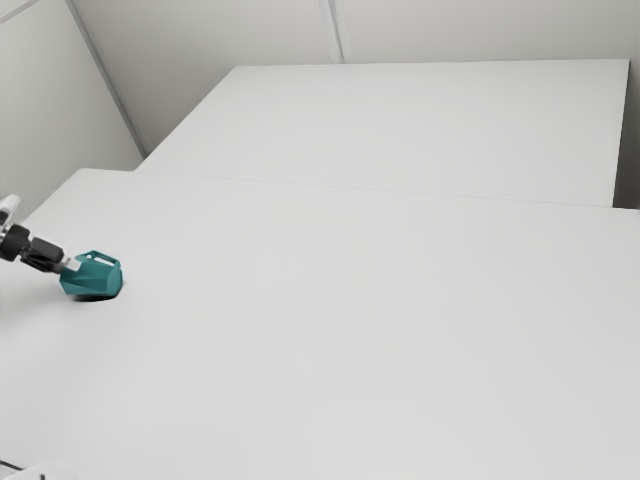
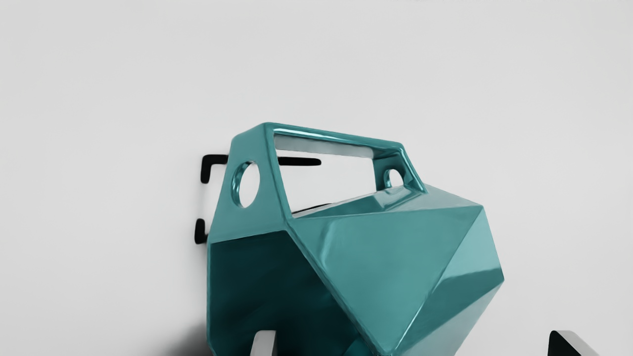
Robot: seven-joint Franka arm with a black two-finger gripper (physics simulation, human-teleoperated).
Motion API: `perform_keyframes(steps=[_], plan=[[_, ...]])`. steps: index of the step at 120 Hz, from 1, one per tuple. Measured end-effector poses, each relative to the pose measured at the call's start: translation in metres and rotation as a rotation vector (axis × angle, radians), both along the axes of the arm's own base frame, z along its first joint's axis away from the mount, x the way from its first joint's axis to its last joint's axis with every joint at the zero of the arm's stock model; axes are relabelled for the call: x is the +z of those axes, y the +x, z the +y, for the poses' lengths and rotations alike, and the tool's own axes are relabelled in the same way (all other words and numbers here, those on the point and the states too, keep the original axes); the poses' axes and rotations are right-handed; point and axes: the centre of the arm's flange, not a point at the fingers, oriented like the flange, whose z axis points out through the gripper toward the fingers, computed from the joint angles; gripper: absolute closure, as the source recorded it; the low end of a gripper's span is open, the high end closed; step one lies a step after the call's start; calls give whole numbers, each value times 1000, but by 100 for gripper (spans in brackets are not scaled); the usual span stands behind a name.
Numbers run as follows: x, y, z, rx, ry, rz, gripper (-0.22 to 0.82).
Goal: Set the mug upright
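So the teal mug [image 1: 95, 278] is way over at the exterior view's left, about mid-height in the frame, lying on its side on the white table [image 1: 350, 340]. It's right at the tips of the gripper [image 1: 70, 264], just past them toward the exterior view's right.

In the wrist view the gripper [image 2: 418, 343] is spread wide, not pinching anything. One fingertip [image 2: 264, 343] overlaps the mug's dark face; can't tell if it's touching, or if it's inside or just in front. The other one is off past the opposite side of the mug, with a clear gap. The handle [image 2: 336, 134] sticks out from the body, away from the fingertips.

Arm-wise, it pokes in from the exterior view's left edge, hand low and slanting down toward the mug.
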Motion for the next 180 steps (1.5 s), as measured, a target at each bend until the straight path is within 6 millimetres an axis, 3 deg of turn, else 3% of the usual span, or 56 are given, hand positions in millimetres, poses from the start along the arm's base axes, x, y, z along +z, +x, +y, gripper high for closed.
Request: perform_keyframes(steps=[25,49,68,105,145,160,180], plan=[[-2,-1,-1,3,-42,-29,25],[-1,-1,-3,7,-73,-51,56],[1,0,-5,11,-98,-72,67],[6,12,-18,-4,-130,-104,77],[12,20,-26,-13,-141,-126,79],[37,24,-35,-31,-115,-139,79],[88,44,-72,-104,-61,-157,79]])
